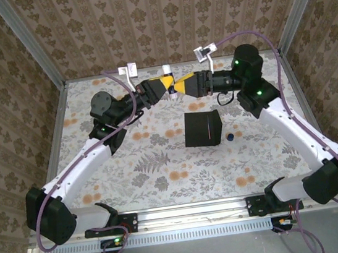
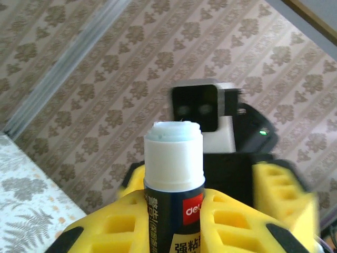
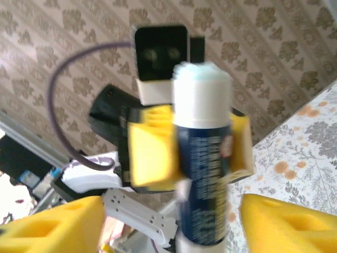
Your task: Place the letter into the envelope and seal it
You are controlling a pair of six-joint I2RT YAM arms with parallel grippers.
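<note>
Your left fingers point(image 1: 165, 84) are closed tight on the glue stick point(image 2: 174, 168). Its lid is off. They are up high at the 12 o'clock end of the bench point(image 1: 150, 172). Your right fingers point(image 1: 183, 86) face them, spread wide apart. The black envelope point(image 1: 202, 128) lies on the bench at 5 o'clock from them, and a small blue cap point(image 1: 229, 136) sits just beside it at 4 o'clock.

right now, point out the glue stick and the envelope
glue stick point(image 2: 174, 163), left wrist view, on its white upper part
envelope point(image 1: 202, 128), top view, middle of its black face
</note>
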